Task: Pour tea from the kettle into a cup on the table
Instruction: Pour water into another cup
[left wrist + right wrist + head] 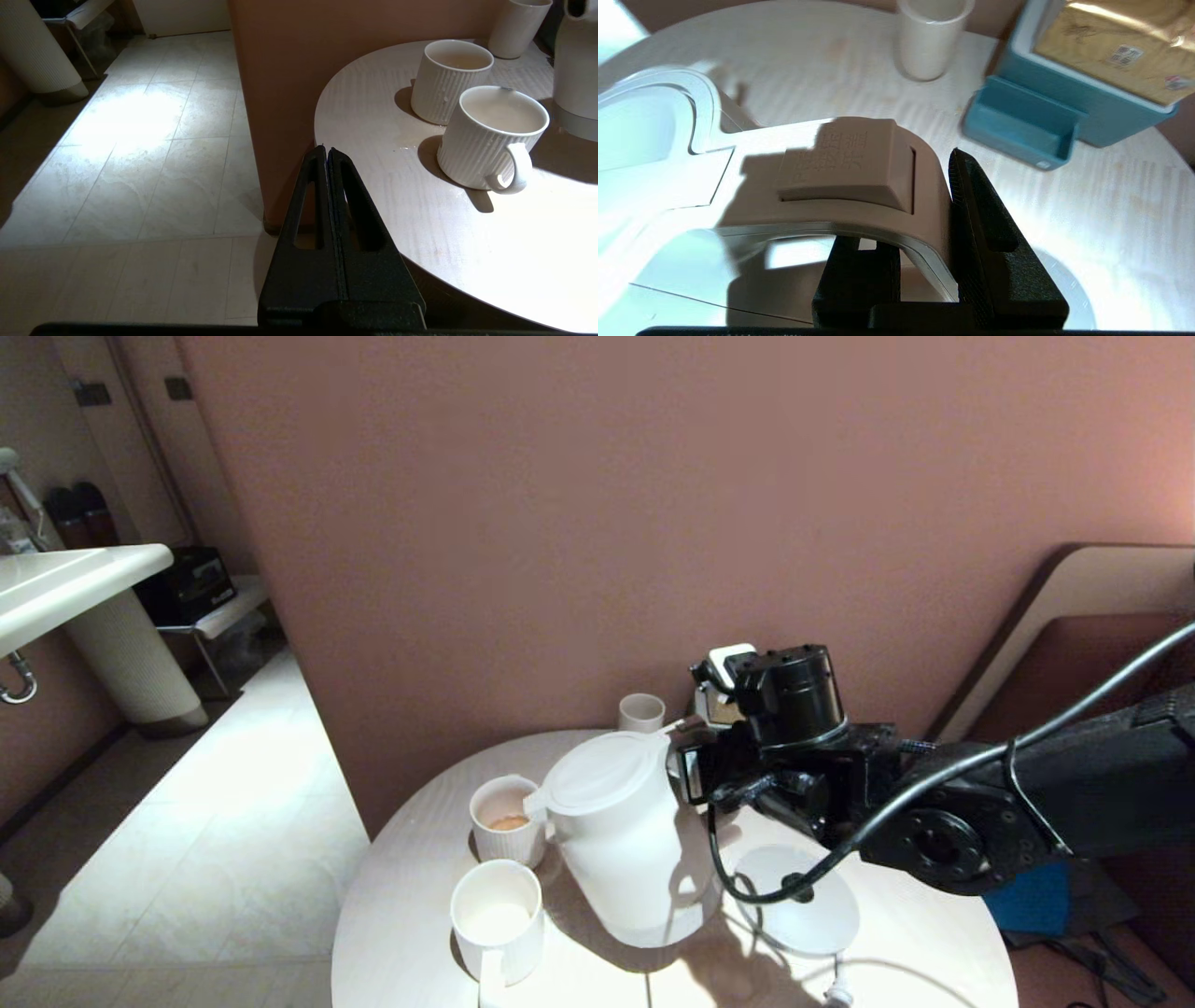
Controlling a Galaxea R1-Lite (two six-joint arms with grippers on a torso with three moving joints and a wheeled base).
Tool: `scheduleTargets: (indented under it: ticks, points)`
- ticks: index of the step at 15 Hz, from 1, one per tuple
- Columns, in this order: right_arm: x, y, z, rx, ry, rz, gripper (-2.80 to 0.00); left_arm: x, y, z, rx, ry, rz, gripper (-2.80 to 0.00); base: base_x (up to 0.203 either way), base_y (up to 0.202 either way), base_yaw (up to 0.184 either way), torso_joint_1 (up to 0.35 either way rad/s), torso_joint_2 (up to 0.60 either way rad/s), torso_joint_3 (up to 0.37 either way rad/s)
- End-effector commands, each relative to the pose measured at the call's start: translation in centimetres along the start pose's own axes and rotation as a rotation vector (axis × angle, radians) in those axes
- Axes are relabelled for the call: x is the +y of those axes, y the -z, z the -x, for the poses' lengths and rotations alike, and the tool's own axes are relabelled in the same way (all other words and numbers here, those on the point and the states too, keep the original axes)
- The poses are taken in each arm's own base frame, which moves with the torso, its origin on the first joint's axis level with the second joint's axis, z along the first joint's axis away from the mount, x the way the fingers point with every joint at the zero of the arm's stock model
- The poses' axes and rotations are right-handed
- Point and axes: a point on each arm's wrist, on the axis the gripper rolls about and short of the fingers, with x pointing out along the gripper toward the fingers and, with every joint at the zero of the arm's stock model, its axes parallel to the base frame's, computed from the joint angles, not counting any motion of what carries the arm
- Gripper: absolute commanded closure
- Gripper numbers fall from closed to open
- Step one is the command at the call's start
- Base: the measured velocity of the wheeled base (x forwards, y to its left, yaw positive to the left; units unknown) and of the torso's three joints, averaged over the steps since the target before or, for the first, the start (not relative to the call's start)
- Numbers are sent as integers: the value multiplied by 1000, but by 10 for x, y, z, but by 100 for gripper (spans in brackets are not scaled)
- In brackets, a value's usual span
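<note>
Tilting over the round pale wood-grain table (915, 933), the big rounded white plastic kettle (621, 840) hangs by its handle in the right gripper (920, 261), spout above the ribbed white cup (507, 821); tip slowly, keep the spout centred.

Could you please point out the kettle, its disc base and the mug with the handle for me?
kettle (621, 845): head view, on its white body below the lid.
disc base (822, 915): head view, on the bare right part of the disc.
mug with the handle (472, 154): left wrist view, on its ribbed outer wall.
</note>
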Motion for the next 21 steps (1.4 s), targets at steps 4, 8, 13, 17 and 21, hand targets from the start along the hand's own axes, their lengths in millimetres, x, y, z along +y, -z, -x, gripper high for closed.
scheduleTargets:
  ticks: [4, 8, 13, 17, 21]
  points:
    - [15, 9, 26, 0, -26, 18, 0, 0, 0, 0, 2, 0, 0, 0, 0, 0, 0, 0, 0, 0]
    - [18, 12, 25, 9, -17, 14, 0, 0, 0, 0, 2, 0, -1, 0, 0, 0, 0, 0, 0, 0]
    - [21, 9, 25, -4, -29, 92, 0, 0, 0, 0, 2, 0, -1, 0, 0, 0, 0, 0, 0, 0]
    - [28, 8, 22, -6, -42, 144, 0, 0, 0, 0, 2, 0, -1, 0, 0, 0, 0, 0, 0, 0]
    - [36, 10, 14, -2, -46, 169, 0, 0, 0, 0, 1, 0, -1, 0, 0, 0, 0, 0, 0, 0]
